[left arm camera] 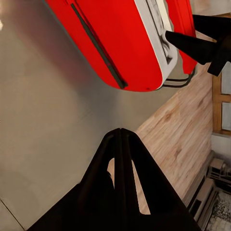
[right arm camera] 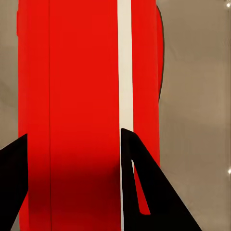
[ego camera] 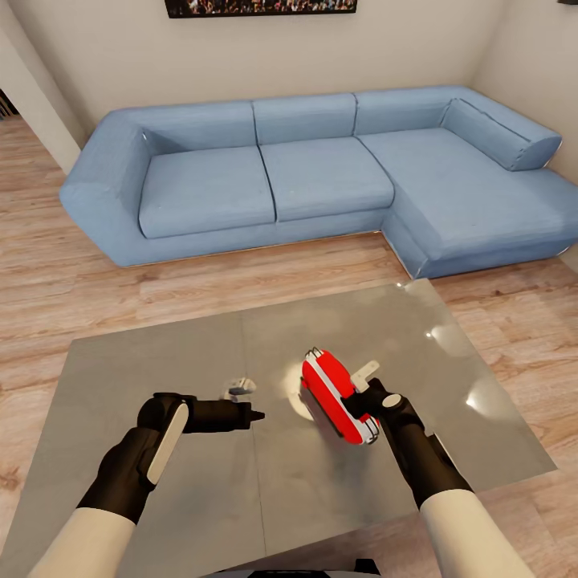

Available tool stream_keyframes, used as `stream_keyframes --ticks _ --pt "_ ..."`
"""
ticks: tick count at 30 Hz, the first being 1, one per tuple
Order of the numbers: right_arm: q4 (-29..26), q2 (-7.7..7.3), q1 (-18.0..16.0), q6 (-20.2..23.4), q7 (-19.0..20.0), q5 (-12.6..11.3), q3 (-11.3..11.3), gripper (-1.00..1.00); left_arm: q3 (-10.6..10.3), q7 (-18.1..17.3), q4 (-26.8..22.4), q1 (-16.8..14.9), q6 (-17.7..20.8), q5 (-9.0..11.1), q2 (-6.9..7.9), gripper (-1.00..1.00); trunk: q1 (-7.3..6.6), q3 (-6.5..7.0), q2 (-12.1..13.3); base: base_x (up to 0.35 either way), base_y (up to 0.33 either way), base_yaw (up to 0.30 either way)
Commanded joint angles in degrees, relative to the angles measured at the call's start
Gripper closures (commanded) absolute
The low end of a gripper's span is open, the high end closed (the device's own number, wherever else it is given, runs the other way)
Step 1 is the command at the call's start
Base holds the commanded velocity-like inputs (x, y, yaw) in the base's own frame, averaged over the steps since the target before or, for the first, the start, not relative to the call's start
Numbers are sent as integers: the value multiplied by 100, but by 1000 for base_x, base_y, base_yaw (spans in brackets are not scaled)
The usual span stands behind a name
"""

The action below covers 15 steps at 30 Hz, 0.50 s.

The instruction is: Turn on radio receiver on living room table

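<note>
My right pincer (ego camera: 365, 401) pinches the radio receiver (ego camera: 337, 397), tilted near the counter (ego camera: 160, 353) centre, well inside every edge. My left pincer (ego camera: 255, 415) sits pressed together beside it; bare grey surface surrounds both.

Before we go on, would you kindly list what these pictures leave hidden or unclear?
- Radio receiver, head view: dial and switch face away, so on or off is unknown.
- Right hand, right wrist view: fingers straddle the radio; contact unclear.
- Crowd picture, head view: cut by the top edge.
- Sofa, head view: its right end runs past the frame.
</note>
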Motion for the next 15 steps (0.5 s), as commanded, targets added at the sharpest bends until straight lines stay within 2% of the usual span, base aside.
stream_keyframes --ticks 1,9,10,15 --pt "-6 0 -1 -2 0 -10 1 100 0 0 0 0 0 0 0 100 0 0 0 0 0 0" --pt "-9 0 -1 24 12 -18 1 100 0 4 -2 -1 0 0 6 100 0 0 0 0 0 0" --pt "-8 0 -1 31 16 -18 1 -100 0 7 -7 0 0 0 5 100 0 0 0 0 0 0" --pt "-7 0 -1 38 13 -18 1 -100 0 4 -9 0 0 0 6 100 0 0 0 0 0 0"
